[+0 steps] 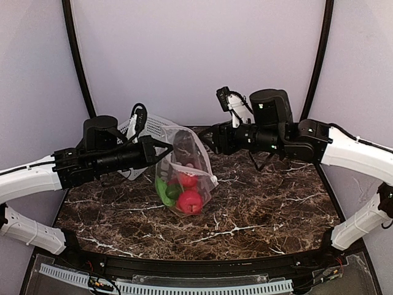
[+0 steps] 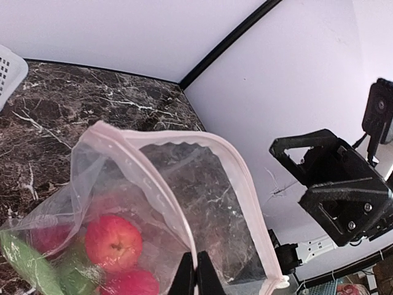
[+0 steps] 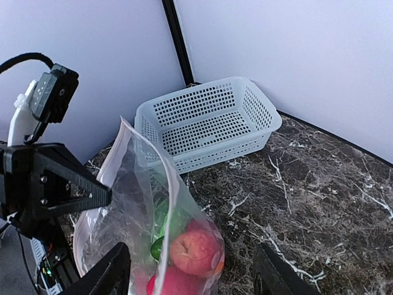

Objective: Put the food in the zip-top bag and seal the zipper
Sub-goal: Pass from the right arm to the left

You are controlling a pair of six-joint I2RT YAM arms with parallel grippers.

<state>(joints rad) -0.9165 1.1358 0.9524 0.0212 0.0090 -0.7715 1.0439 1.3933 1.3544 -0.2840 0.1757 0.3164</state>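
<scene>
Underneath all, table (image 1: 270, 203): dark brown marble-look top with white veins, pale panels around it.
Arms: left arm (image 1: 92, 161) reaching in from left, right arm (image 1: 288, 138) from right, both above the table and pointed at the bag.
Basket (image 3: 209, 120): white lattice plastic, at back left of table, behind the bag and apart from it.
Bag (image 1: 187, 157): clear plastic with white dots, held upright near table centre, between the two grippers. Top end lifted, lower end down at table top, contact there not clear. Mouth gaping.
Left gripper (image 1: 167, 147): closed, pinched on upper rim of bag at its left side. In left wrist view, fingers (image 2: 187, 276) pressed together at the rim.
Right gripper (image 1: 206, 137): open, fingers (image 3: 116, 273) well apart, just beside bag's upper right edge. Touching or not, cannot tell. Nothing gripped.
Food (image 1: 190, 201): all in lower half of bag, bunched together. Red round pieces (image 2: 113, 243) in the middle, green piece (image 2: 24, 264) to the left against bag wall.
Zipper (image 2: 241, 178): pinkish strip along bag mouth, unsealed, its two sides bowed apart.
Slider (image 2: 281, 281): small white tab at right-hand end of the strip.
</scene>
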